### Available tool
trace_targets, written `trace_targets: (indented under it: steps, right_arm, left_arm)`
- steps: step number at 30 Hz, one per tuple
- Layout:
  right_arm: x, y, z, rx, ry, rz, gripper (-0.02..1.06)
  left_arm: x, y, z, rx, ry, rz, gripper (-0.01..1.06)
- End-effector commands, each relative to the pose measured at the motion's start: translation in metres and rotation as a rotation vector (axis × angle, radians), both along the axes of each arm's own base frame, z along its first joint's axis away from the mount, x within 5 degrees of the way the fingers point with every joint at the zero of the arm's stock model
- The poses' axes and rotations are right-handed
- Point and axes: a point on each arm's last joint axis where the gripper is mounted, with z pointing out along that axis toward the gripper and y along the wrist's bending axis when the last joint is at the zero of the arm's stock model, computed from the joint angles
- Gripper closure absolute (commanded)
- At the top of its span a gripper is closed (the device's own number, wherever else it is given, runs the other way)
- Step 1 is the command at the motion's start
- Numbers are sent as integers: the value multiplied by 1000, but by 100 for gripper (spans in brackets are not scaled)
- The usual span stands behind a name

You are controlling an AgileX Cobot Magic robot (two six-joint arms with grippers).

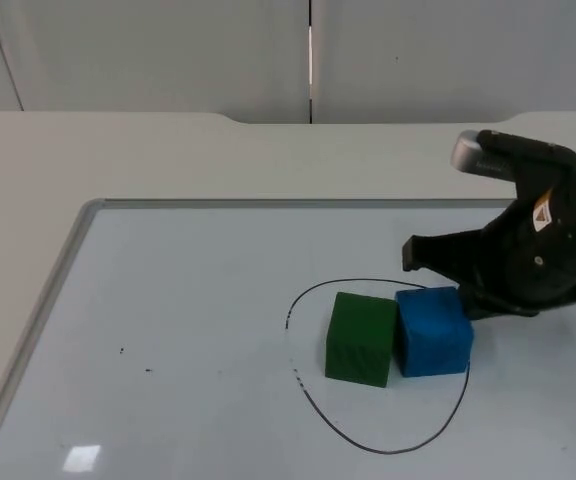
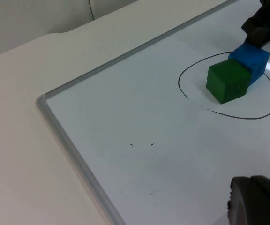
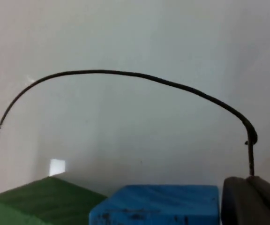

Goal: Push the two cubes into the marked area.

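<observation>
1. Whiteboard [image 1: 168, 330] lies flat on the white table; I see its grey frame [image 2: 74, 154] along the near-left edge.
2. Left gripper [image 2: 259, 199] hovers over the board, well apart from the cubes. It is shut.
3. Hand-drawn black loop [image 1: 388, 449] marks the area.
4. Green cube [image 1: 361, 338] sits inside the loop.
5. Blue cube [image 1: 433, 331] touches the green cube's right face, inside the loop, its right edge at the line.
6. Right gripper [image 1: 448, 270] is just behind the blue cube, low over the board, gripping nothing. It is shut.
</observation>
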Motion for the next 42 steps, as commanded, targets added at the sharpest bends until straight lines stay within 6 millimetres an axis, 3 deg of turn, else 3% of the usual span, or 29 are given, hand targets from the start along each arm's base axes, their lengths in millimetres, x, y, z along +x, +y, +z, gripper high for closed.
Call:
trace_targets:
  steps: [1, 11, 16, 25, 29, 42]
  right_arm:
    - [1, -3, 13, -10, -28, 28, 105]
    - [-5, -33, 59, -111, -67, 141, 105]
    - [-22, -43, 85, -127, -147, 198, 105]
    - [-65, -62, 125, -94, -265, 193, 105]
    - [-96, -75, 151, -72, -366, 194, 105]
    - [-163, -104, 184, -70, -487, 217, 105]
  left_arm:
    - [0, 0, -1, 0, 0, -3, 105]
    - [0, 0, -1, 0, 0, -3, 105]
    - [0, 0, -1, 0, 0, -3, 105]
    - [0, 0, -1, 0, 0, -3, 105]
    - [0, 0, -1, 0, 0, -3, 105]
    - [0, 0, -1, 0, 0, -3, 105]
